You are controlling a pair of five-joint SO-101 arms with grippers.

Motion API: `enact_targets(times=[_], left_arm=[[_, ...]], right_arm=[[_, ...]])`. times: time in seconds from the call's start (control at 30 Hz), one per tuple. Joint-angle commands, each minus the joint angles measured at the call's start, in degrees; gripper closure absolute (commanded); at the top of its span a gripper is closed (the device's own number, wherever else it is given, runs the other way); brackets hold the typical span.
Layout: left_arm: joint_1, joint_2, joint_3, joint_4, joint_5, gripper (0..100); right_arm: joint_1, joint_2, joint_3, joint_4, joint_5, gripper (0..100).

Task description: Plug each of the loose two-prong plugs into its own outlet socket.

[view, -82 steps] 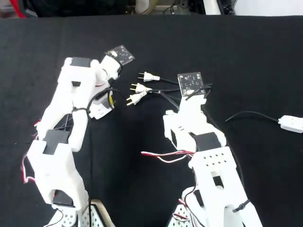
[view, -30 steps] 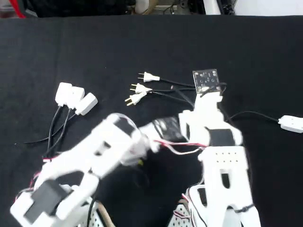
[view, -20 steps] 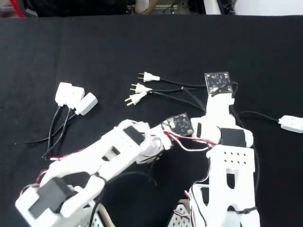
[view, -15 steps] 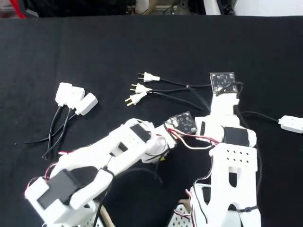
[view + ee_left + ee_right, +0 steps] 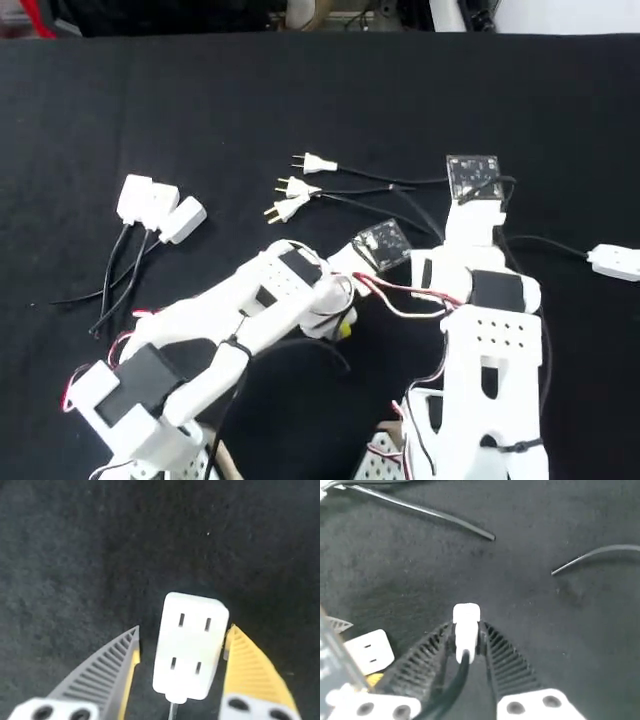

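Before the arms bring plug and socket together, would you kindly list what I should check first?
1. Right claw shut on the plug: ok.
2. Plug's prongs straight: cannot tell.
3. Socket sits in the left claw, slots uncovered: not ok; the claw is still open around it.
4. Left claw's hold firm: not ok.
5. Plug lined up with the socket: not ok; the right wrist view shows them apart, the socket off to the plug's side.
6. Loose plugs lie clear of both claws: ok.
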Motion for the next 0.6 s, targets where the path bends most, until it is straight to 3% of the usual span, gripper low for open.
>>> enact_targets(times=[0.0, 0.3, 0.57], left_arm=[[-2.1, -0.4, -2.7, 1.0, 1.9, 73], [-9.5, -8.4, -2.3, 8.3, 3.6, 73], [-10.9, -33.5, 11.6, 9.0, 4.7, 73]], right_arm=[[0.5, -0.5, -5.7, 1.7, -0.5, 98.7], [0.4, -6.7, -7.5, 7.5, -0.5, 98.7], [-5.6, -13.8, -1.5, 8.2, -0.5, 98.7]])
